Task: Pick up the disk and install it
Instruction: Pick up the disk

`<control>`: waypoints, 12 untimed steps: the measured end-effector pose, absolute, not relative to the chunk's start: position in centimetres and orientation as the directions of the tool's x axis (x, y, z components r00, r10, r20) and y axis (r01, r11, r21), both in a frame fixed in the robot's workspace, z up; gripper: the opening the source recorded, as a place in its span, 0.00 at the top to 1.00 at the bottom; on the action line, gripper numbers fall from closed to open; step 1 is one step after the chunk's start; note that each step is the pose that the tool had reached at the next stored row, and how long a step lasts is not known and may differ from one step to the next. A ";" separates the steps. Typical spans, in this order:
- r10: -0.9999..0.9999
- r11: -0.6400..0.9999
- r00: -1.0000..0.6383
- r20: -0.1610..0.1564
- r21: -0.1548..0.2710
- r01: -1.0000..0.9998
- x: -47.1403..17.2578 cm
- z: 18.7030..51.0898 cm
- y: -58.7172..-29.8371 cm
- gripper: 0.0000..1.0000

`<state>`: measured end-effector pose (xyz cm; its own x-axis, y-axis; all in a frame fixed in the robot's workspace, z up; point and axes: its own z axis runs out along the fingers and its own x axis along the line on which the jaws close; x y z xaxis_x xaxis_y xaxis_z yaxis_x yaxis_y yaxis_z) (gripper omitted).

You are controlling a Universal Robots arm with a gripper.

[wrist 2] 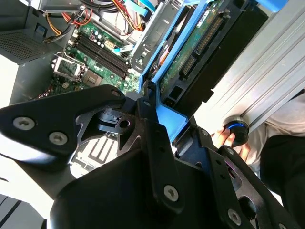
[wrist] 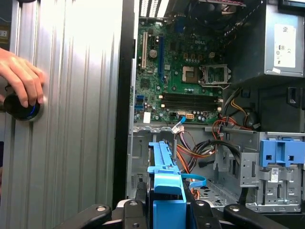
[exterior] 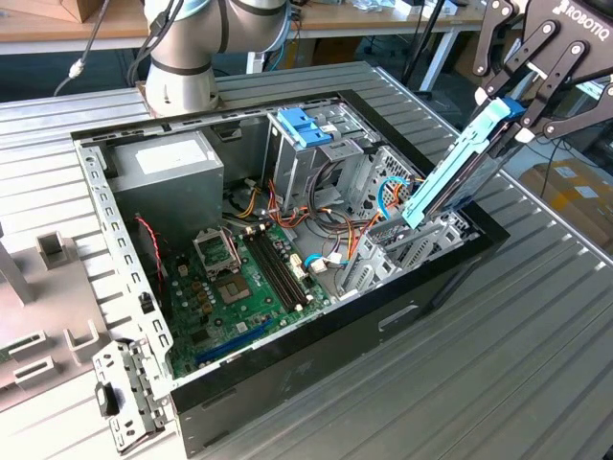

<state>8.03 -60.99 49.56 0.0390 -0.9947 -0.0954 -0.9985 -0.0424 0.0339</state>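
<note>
The disk [exterior: 450, 177], a dark drive in a light blue carrier frame, hangs steeply tilted over the exterior view's right end of the open computer case [exterior: 287, 383]. Its lower end is at the metal drive bay [exterior: 402, 240]. My gripper [exterior: 512, 110] is shut on the disk's upper end. In the second wrist view the drive's circuit-board side [wrist 2: 190, 52] runs away from my gripper [wrist 2: 167, 114]. In the first wrist view the blue carrier [wrist: 164, 176] sits between the fingers of my gripper [wrist: 164, 205], above the bay.
Inside the case lie a green motherboard [exterior: 239, 278], a grey power supply [exterior: 168, 163], cable bundles and a drive cage with a blue-latched bracket [exterior: 305, 125]. A person's hand [wrist: 21, 81] rests on a round knob [wrist: 21, 107] on the ribbed table. A loose metal bracket [exterior: 124, 393] lies near the case corner.
</note>
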 end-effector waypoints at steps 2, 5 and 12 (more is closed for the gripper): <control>-0.995 -0.042 0.039 -0.095 0.034 -0.999 8.1 49.6 -61.0 0.63; -0.995 -0.042 0.039 -0.095 0.034 -0.999 8.3 49.5 -61.0 0.63; -0.998 -0.041 0.039 -0.059 0.035 -0.999 9.3 49.5 -60.8 0.63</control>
<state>9.30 -60.78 49.49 0.0389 -0.9975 -0.0589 -0.9985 -0.0411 0.0355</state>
